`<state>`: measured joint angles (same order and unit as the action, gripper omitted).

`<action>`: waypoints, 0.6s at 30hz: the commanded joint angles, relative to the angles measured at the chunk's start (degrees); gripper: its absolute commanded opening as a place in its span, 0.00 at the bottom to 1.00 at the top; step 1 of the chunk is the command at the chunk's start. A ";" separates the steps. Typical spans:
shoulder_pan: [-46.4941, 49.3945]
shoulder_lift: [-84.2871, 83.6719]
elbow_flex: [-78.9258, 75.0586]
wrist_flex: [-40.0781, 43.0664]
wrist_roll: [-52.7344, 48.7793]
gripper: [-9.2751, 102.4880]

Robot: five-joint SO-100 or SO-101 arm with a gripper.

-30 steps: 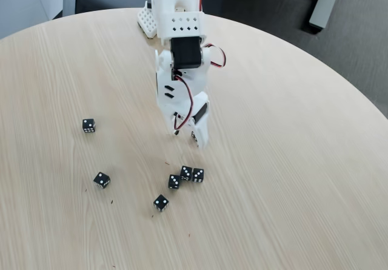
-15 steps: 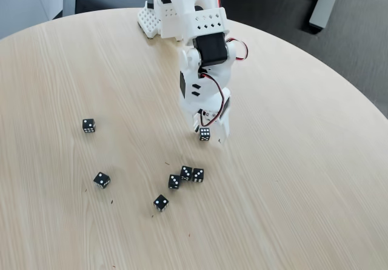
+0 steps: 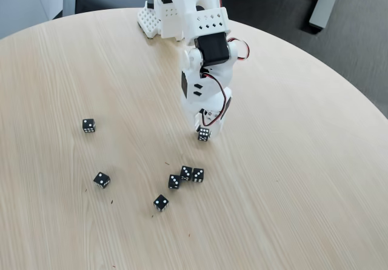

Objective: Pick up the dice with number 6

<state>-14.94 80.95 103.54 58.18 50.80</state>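
The dice with number 6 (image 3: 204, 134) is a tiny black cube whose facing side shows six white pips. It sits on the wooden table just below the white arm. My gripper (image 3: 206, 129) points straight down over it, and its two white fingers are drawn in against the die's sides. The die still rests at table level, and its back is hidden behind the fingers.
Several other black dice lie toward the front left: a tight group (image 3: 186, 173), one below it (image 3: 160, 202), and two further left (image 3: 101, 179) (image 3: 88, 125). The round table's edge (image 3: 339, 70) curves along the right. The arm's base (image 3: 148, 18) stands at the far edge.
The arm swung right from its earlier spot and came down over the six-pip die. Since half a second ago the spread fingers have drawn in onto it.
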 commanded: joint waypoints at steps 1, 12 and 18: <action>-0.09 0.44 -0.88 0.09 -0.62 0.19; 0.88 0.26 -0.88 -0.53 -0.26 0.19; 0.97 -3.16 -0.88 -0.62 3.52 0.20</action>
<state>-14.15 78.49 103.36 57.83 53.00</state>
